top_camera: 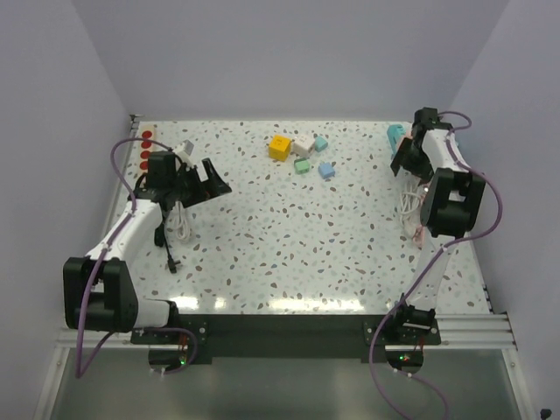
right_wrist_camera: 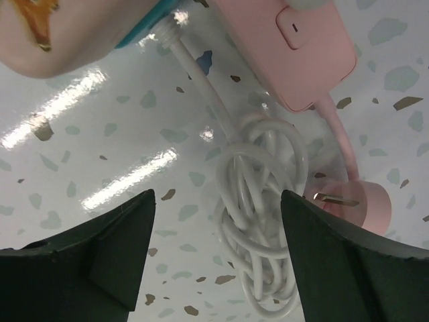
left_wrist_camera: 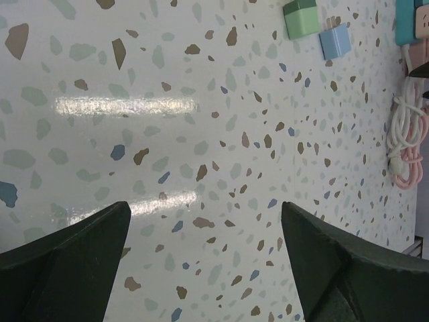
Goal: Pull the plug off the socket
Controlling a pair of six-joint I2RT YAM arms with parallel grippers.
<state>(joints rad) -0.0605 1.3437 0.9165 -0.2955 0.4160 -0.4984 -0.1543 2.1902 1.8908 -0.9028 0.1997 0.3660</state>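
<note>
At the far left edge of the speckled table (top_camera: 262,245) a row of red dots (top_camera: 144,149) runs beside a small white adapter (top_camera: 182,148). The left gripper (left_wrist_camera: 204,225) hangs just right of it, jaws spread fully and grasping nothing, only bare tabletop between them. Under that arm lie a white cord bundle (top_camera: 181,224) and a black cord (top_camera: 166,249). Toward the far middle sit loose blocks: a yellow one (top_camera: 280,147), a pale one (top_camera: 300,149), a teal one (top_camera: 320,143), a green one (top_camera: 302,165) and a blue one (top_camera: 326,170). At the far right is the teal socket strip (top_camera: 398,134), with the right gripper (right_wrist_camera: 218,215) just above it, jaws apart and gripping nothing. In the right wrist view a pale rounded shape shows at the teal strip's edge; it carries an orange mark too blurred to read, and whether it is the strip's own socket face or a plug seated there cannot be told. Beside it lies a pink socket strip (right_wrist_camera: 315,47), whose pink cord ends in a round pink plug (right_wrist_camera: 365,201) with bare prongs. A coiled white cable (right_wrist_camera: 261,221) lies on the table between the right fingers (right_wrist_camera: 335,255).
</note>
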